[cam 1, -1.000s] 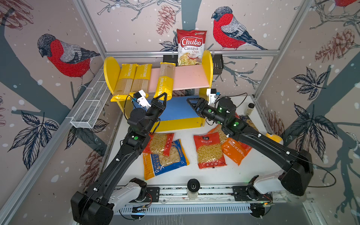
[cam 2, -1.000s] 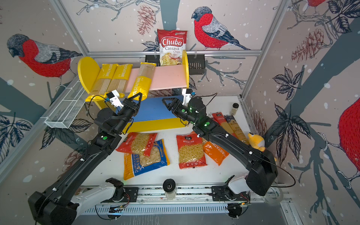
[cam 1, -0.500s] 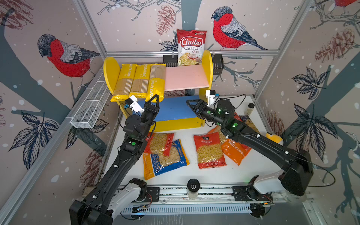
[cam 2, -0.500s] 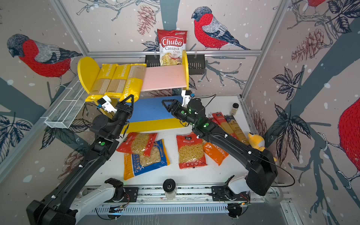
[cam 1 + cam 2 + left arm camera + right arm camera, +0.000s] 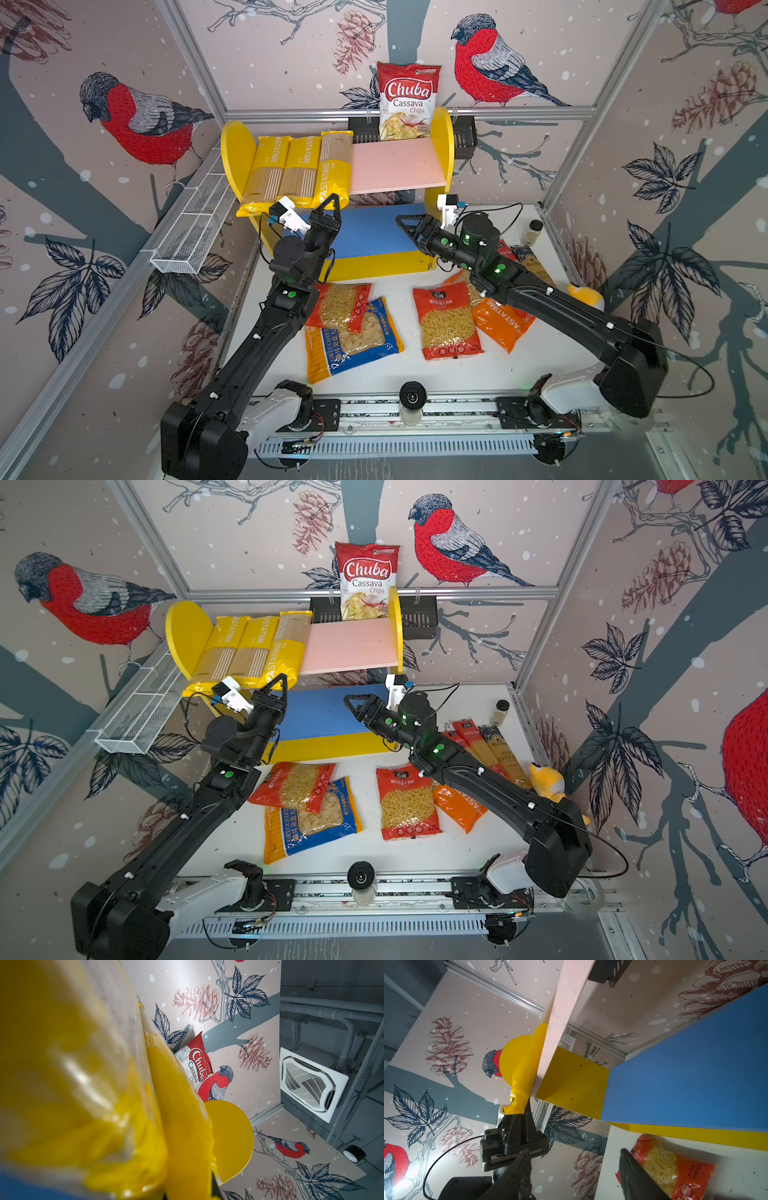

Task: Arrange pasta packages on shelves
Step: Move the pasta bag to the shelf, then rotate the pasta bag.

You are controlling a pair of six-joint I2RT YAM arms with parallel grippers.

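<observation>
Left end effector (image 5: 331,204) clamped on yellow spaghetti pack (image 5: 332,172) on pink board (image 5: 397,166) | right end effector (image 5: 406,229) apart, empty

Walls (image 5: 270,62) at nine, twelve and three o'clock carry printed bullfinches (image 5: 141,120), pinecones and dark leaves, edged by aluminium rails (image 5: 291,113). The bench (image 5: 540,357) is white. Overhead: a white vent (image 5: 309,1084), grey pipes (image 5: 332,1009).

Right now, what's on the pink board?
Three yellow packs side by side at one end, overhanging the front; left gripper pinches the inner pack. The rest of the board is bare; under the packs, hidden.
</observation>
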